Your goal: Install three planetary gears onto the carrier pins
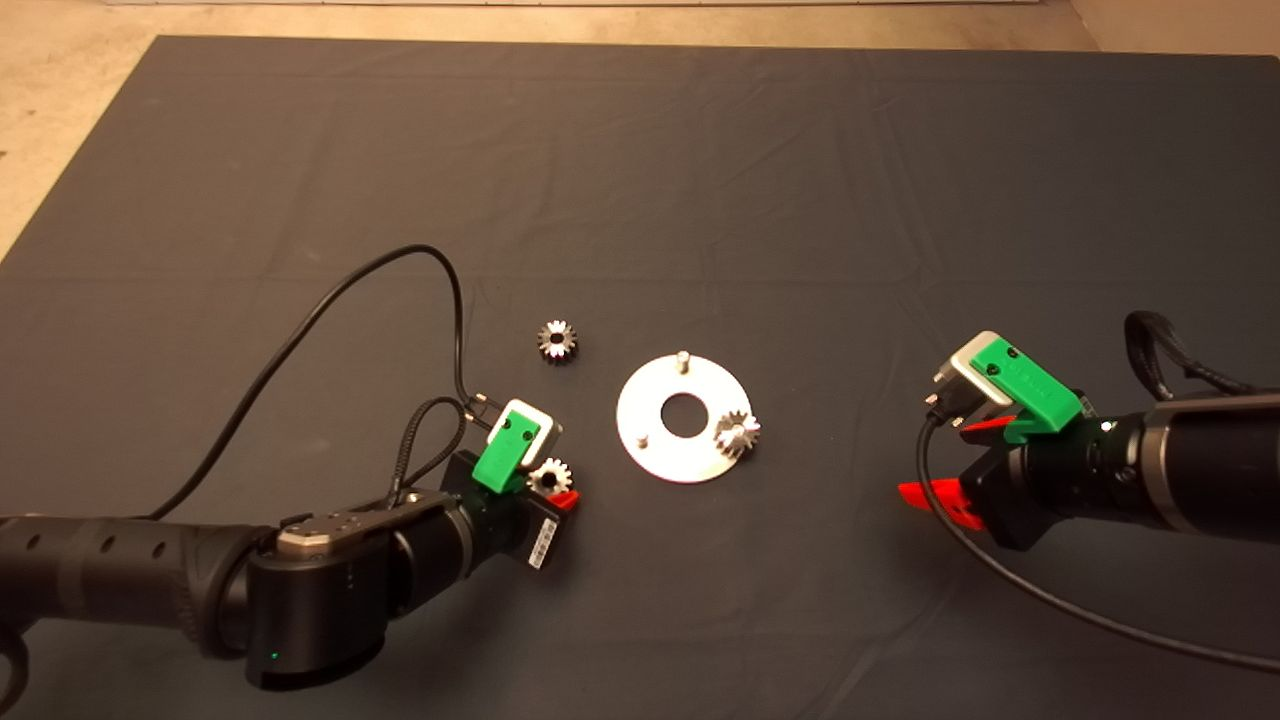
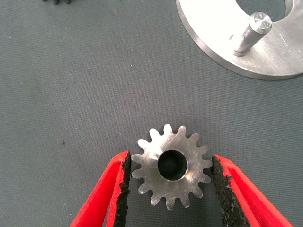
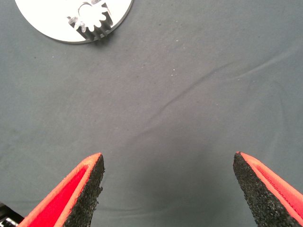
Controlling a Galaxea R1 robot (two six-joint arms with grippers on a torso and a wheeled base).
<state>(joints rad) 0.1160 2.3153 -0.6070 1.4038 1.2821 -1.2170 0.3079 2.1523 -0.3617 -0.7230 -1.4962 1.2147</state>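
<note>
Dark mat (image 1: 300,200): gear (image 2: 171,165) lies between left gripper's (image 2: 171,189) parted fingers (barely apart); right gripper (image 3: 168,189) spread wide.

Both my arms are reaching in low.
My left gripper (image 2: 171,182) is gaping slightly; my right gripper (image 3: 168,189) is spreading wide.

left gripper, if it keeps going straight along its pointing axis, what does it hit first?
The planetary gear lying flat on the mat, already between the open fingers of the left gripper. Whether the pads touch it is unclear. Beyond lies the mat.
</note>
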